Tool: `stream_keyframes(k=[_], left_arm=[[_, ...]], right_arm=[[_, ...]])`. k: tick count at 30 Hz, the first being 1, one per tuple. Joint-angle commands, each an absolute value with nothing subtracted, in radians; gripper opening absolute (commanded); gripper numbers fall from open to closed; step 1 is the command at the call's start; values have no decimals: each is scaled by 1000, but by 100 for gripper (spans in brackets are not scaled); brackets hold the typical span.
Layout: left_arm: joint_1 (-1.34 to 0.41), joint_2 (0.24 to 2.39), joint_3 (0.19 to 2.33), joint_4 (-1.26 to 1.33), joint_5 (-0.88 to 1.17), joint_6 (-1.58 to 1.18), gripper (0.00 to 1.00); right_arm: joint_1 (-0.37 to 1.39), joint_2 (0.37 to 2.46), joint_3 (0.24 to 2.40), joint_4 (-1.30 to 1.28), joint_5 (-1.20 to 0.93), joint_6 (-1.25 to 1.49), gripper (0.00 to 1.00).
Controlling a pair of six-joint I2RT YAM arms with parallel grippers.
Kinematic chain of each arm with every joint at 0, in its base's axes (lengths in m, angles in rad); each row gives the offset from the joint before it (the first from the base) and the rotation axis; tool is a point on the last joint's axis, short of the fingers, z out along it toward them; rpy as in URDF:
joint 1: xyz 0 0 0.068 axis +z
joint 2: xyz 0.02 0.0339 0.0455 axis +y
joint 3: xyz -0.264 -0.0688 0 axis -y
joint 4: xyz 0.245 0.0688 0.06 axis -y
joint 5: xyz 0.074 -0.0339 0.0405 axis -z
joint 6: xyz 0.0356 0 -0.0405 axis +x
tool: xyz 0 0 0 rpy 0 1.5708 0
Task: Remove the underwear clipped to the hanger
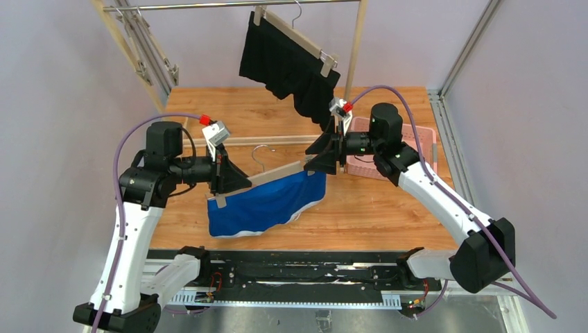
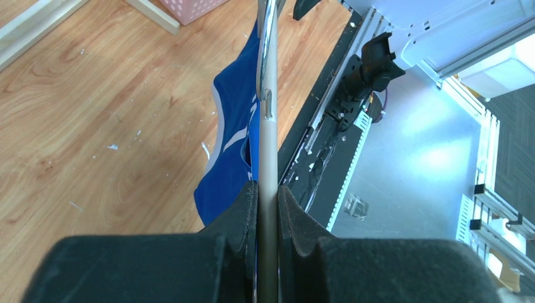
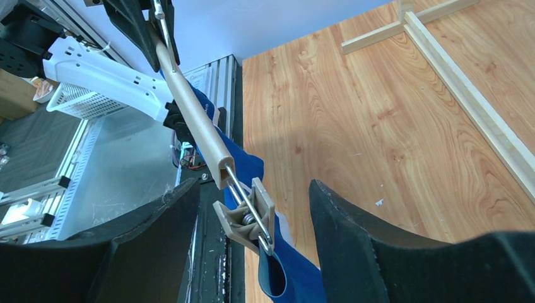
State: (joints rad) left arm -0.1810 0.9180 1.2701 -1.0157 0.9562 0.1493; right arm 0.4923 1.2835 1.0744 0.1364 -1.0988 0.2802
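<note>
Two jobs were split: our left tool point(image 2: 268, 190) clamped the hanger point(image 3: 189, 107); our right tool point(image 3: 252, 184) stood open astride the clip point(image 3: 249, 218) pinching the blue underwear point(image 1: 267, 205) above the surface point(image 1: 388, 208). We judged a square squeeze on the clip's tails best.

Blue underwear point(image 3: 299, 281) cut off, right wrist view.

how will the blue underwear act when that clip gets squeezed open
Probably floppy: the blue underwear sags in folds under the hanger. Likely light: the left end effector alone carries it by one end. Freed from the clip, that corner should slump, not spring.
</note>
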Motion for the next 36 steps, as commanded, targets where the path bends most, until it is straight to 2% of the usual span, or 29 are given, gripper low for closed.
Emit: stream_keyframes(k=[1,3,6,7,10,11,12,13,15,18,24,26,31,36], left_arm=[[-190,896,1303,-993,987,130,0],[-190,892,1299,-973,982,111,0],[-190,883,1282,-913,989,63,0],[-190,882,1277,-888,993,49,0],[-191,884,1265,-843,994,19,0],[-190,887,1263,-834,995,14,0],[-191,891,1265,-827,996,9,0],[-190,895,1265,-818,997,3,0],[-190,901,1275,-797,996,-9,0],[-190,911,1306,-774,993,-25,0],[-190,923,1370,-684,988,-97,0],[-190,913,1350,-574,985,-182,0],[-191,881,1226,-60,957,-544,0],[-193,897,1267,6,921,-584,0]], right_arm=[[506,1277,1111,129,-1096,242,65],[506,1276,1112,128,-1101,244,53],[505,1277,1112,130,-1100,251,4],[506,1275,1110,131,-1095,256,1],[506,1267,1106,133,-1082,258,1],[505,1266,1110,125,-1076,255,14],[506,1264,1117,107,-1059,248,37],[506,1260,1121,93,-1039,239,50],[506,1241,1121,81,-976,226,64],[504,1170,1102,99,-853,226,73],[504,987,985,267,-645,296,81],[504,953,922,378,-636,369,84],[535,977,893,606,-663,545,89],[610,1029,922,689,-625,546,89]])
